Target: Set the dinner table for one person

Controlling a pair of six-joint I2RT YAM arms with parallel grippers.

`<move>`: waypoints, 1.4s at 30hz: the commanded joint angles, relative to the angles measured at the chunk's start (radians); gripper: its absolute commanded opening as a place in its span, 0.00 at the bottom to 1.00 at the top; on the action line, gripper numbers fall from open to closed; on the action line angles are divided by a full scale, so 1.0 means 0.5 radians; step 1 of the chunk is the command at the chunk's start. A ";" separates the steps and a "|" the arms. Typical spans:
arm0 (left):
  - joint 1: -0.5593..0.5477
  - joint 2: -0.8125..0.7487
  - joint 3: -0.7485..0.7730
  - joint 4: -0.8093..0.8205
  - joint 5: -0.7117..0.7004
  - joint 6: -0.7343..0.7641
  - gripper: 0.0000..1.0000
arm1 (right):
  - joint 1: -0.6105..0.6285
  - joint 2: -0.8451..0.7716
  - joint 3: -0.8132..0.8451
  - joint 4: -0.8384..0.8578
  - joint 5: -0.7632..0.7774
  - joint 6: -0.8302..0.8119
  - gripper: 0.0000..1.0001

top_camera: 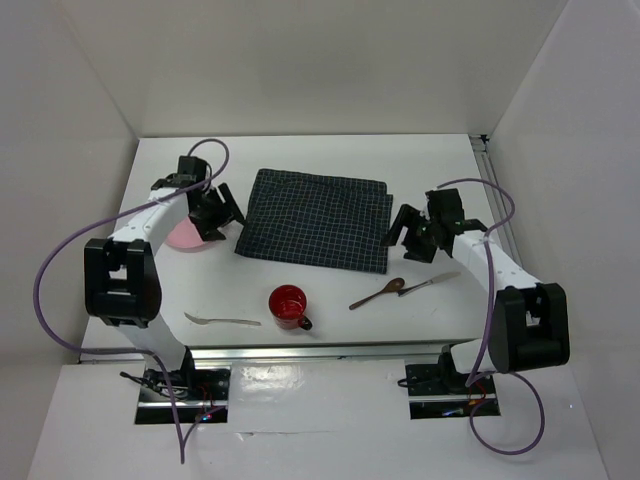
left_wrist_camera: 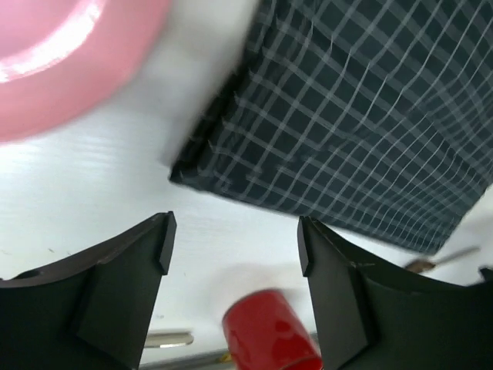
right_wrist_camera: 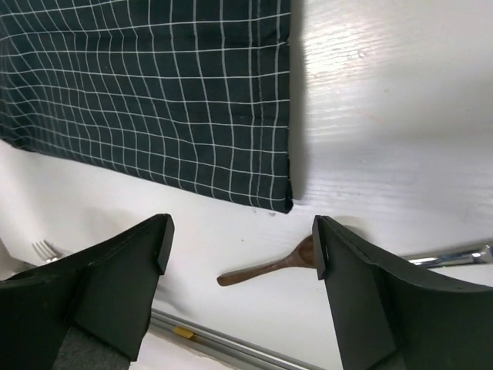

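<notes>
Left end effector (left_wrist_camera: 235,243) and right end effector (right_wrist_camera: 243,245) spread, empty; pink dish (top_camera: 182,238) half-hidden.

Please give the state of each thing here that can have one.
left pincer: open, holding nothing
right pincer: open, holding nothing
checked cloth: spread flat
red cup: upright, looks empty
pink dish: partly hidden by arm
fork: lying flat
wooden spoon: lying flat
knife: lying flat
</notes>
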 commanded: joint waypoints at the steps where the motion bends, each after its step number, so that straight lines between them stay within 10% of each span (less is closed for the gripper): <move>1: -0.017 -0.025 0.323 -0.033 -0.158 0.049 0.82 | -0.005 -0.029 0.169 -0.163 0.140 -0.055 0.86; 5: -0.118 0.030 0.532 -0.061 -0.257 0.119 0.79 | -0.005 0.075 0.414 -0.149 0.183 -0.055 0.84; 12: -0.231 0.447 0.947 -0.263 -0.367 0.224 0.58 | -0.023 0.940 1.222 -0.283 0.431 -0.098 0.53; 21: -0.250 0.597 1.088 -0.266 -0.324 0.279 0.71 | -0.005 1.772 2.018 -0.489 0.652 -0.120 0.67; 36: -0.232 1.471 2.067 -0.172 -0.374 0.279 0.61 | 0.014 1.833 1.903 -0.369 0.557 -0.203 0.47; 42: -0.232 1.634 2.149 0.016 -0.349 0.279 0.59 | 0.014 1.769 1.844 -0.369 0.536 -0.185 0.89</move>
